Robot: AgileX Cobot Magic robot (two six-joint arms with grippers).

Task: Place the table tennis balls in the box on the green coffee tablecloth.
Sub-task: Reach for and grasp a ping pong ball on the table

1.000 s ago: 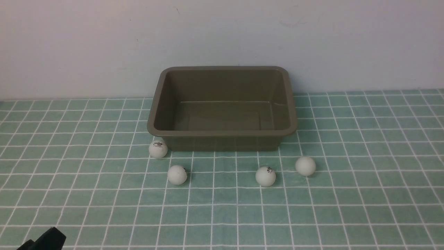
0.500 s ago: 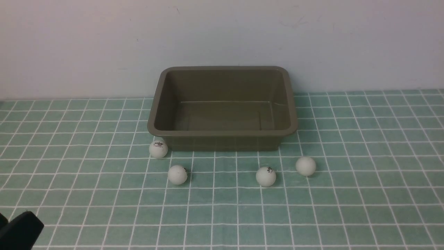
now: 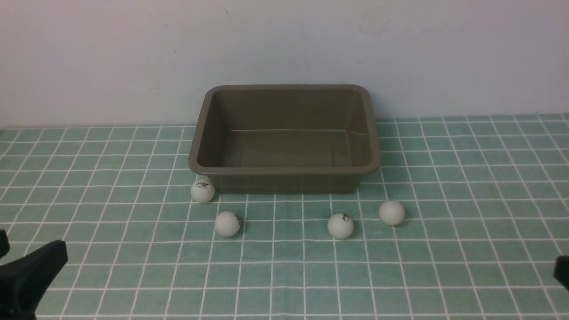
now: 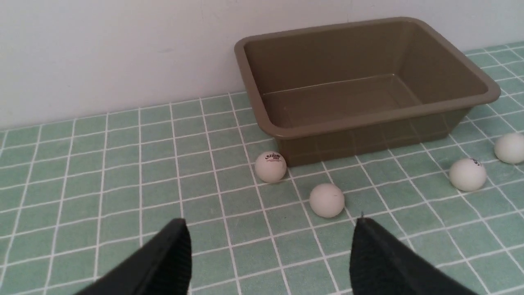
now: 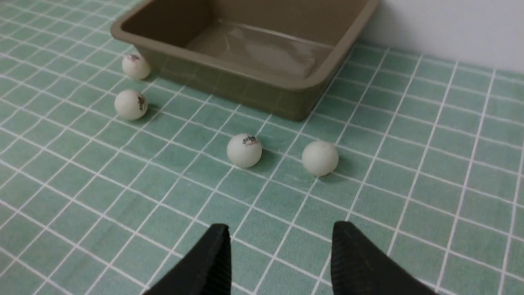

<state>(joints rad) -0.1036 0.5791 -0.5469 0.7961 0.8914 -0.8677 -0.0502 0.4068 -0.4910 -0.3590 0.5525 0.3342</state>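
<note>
The box (image 3: 284, 170) stands on the cloth (image 3: 444, 249) close to the back wall, its long side facing the robot. All four balls lie on the cloth in front of it, outside it. The corner ball (image 3: 202, 191), logo up, sits just beside the box's front left corner; whether it touches the wall cannot be told. The second ball (image 3: 227, 223) lies a little nearer the robot and to the right of it. Off to the right, the third ball (image 3: 340, 226) shows a dark logo on top, and the plain fourth ball (image 3: 391, 212) lies near it, closer to the box's front right corner. The left gripper (image 4: 270, 223) hangs high at the near left edge of the cloth, well apart from the balls, its fingers (image 4: 172, 254) spread wide with only cloth between them. The right gripper (image 5: 281, 227) hangs at the near right edge, its fingers (image 5: 352, 258) also apart, pinching nothing, and it points toward the third and fourth balls.
</note>
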